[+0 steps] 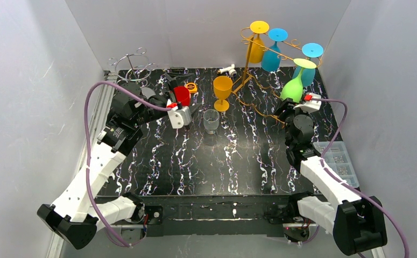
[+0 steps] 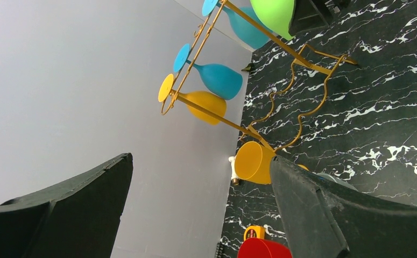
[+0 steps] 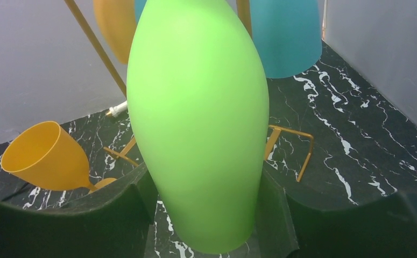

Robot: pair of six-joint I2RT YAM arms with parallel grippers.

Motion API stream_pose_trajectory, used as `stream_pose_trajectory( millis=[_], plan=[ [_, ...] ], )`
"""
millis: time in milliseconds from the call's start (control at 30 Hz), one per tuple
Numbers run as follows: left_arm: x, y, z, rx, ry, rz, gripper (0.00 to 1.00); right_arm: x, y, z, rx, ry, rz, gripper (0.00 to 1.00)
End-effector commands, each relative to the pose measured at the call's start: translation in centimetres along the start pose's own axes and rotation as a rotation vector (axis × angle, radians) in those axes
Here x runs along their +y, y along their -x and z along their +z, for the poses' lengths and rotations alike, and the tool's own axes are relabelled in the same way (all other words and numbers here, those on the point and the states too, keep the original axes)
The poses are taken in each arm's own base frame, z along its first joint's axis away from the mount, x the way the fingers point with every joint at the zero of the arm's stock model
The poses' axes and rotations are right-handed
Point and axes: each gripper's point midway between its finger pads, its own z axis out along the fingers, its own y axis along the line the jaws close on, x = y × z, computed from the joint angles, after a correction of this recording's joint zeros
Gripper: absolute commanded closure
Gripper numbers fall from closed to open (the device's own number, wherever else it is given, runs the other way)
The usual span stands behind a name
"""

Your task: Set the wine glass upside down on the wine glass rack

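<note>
Green wine glass (image 3: 198, 123): hung inverted at the near end of the rack (image 1: 246, 59), foot uppermost to catch the rail. Right gripper (image 3: 206, 199) clasped its bowl. Left gripper (image 2: 200, 199): wide, empty, well left of rack.
</note>
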Motion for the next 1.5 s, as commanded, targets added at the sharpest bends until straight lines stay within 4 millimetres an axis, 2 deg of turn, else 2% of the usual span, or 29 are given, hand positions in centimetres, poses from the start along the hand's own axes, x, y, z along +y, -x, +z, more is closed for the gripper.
stream_pose_trajectory(
  millis=[0, 600, 667, 767, 800, 1200, 1300, 1467],
  plan=[
    [-0.1, 0.5, 0.2, -0.031, -0.002, 0.008, 0.02, 0.6, 1.5, 0.3, -0.056, 0.026, 0.048, 0.43],
    [-0.7, -0.1, 0.6, -0.029, -0.019, -0.012, 0.02, 0.6, 0.1, 1.5, -0.037, 0.039, 0.054, 0.42],
    [-0.7, -0.1, 0.6, -0.03, -0.019, -0.015, 0.02, 0.6, 0.1, 1.5, -0.038, 0.039, 0.056, 0.38],
    [-0.7, -0.1, 0.6, -0.029, -0.018, -0.018, 0.02, 0.3, -0.4, 1.6, -0.028, 0.024, 0.051, 0.24],
    [-0.7, 0.0, 0.6, -0.029, -0.017, -0.018, 0.02, 0.2, -0.5, 1.6, -0.024, 0.02, 0.049, 0.22],
    [-0.7, -0.1, 0.1, -0.019, -0.012, -0.023, 0.02, 0.1, -2.0, 2.2, 0.012, 0.018, 0.065, 0.2],
    [-0.8, -0.1, 0.1, -0.019, -0.013, -0.028, 0.02, 0.1, -2.7, 2.3, 0.036, 0.015, 0.059, 0.13],
    [-0.8, -0.1, 0.0, -0.016, -0.011, -0.038, 0.02, 0.1, -2.6, 2.3, 0.039, 0.016, 0.055, 0.02]
  ],
)
